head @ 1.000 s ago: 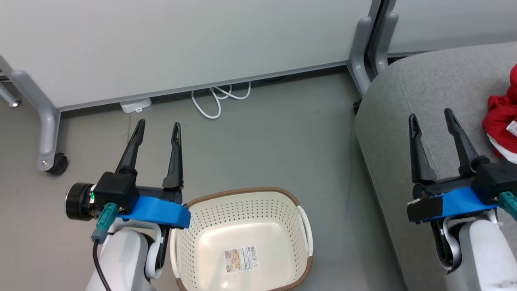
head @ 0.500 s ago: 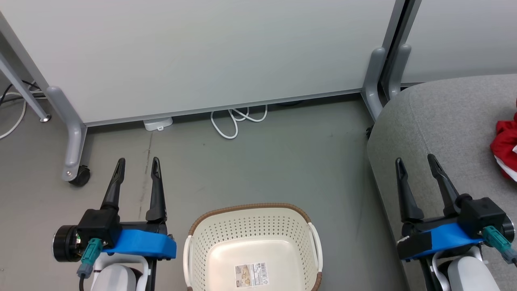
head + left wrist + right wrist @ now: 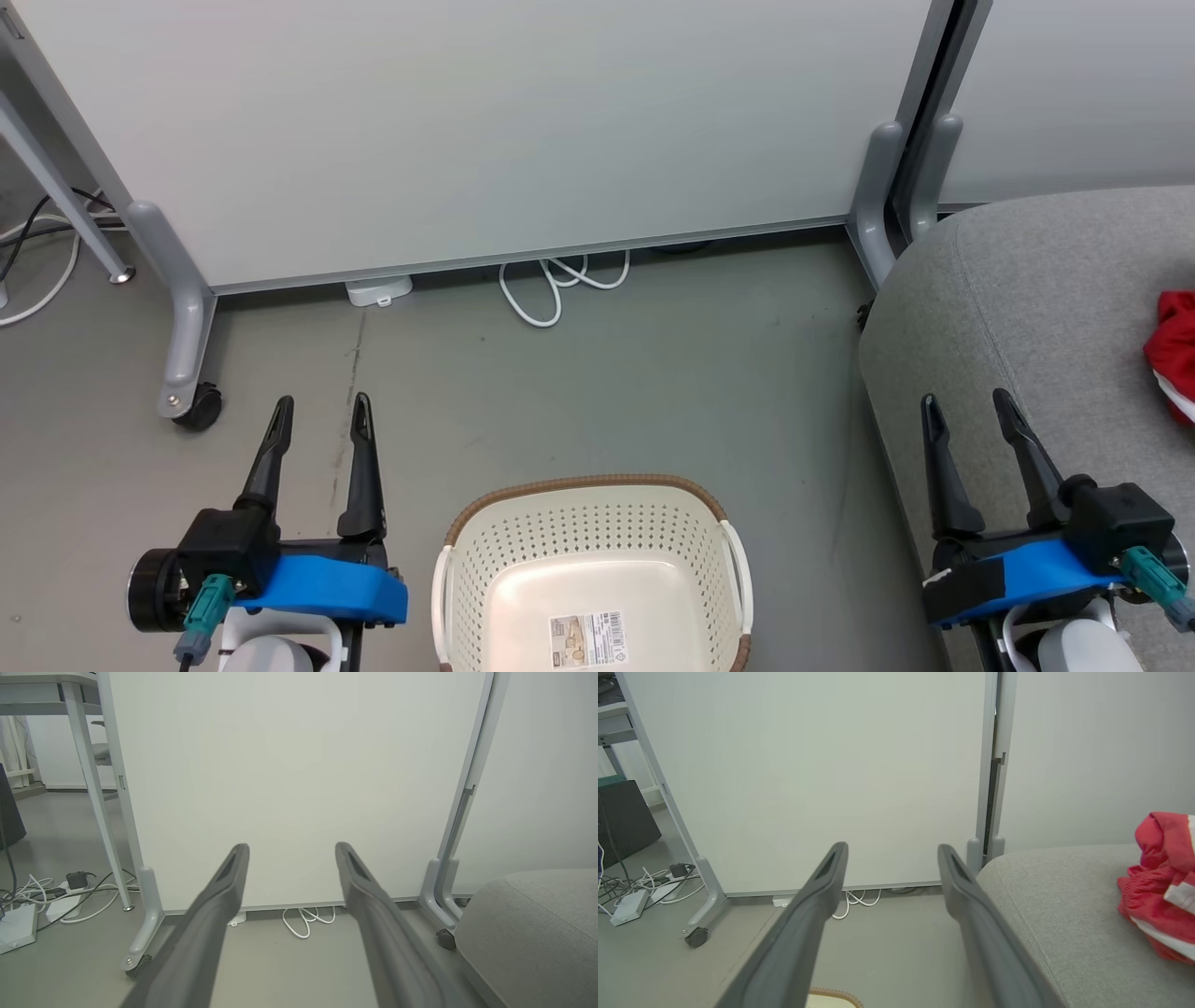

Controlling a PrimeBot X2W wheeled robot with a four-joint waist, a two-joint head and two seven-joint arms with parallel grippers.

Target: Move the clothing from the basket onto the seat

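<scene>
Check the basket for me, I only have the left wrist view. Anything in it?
Observer: Nothing. In the head view the basket holds only the barcode label on its floor.
Operator: Where's the clothing then?
Observer: The red clothing lies on the grey seat, at the right of the right wrist view.
Operator: Right gripper holding any of it?
Observer: No. The right gripper is open and empty, its fingers well apart from the clothing in the head view.
</scene>
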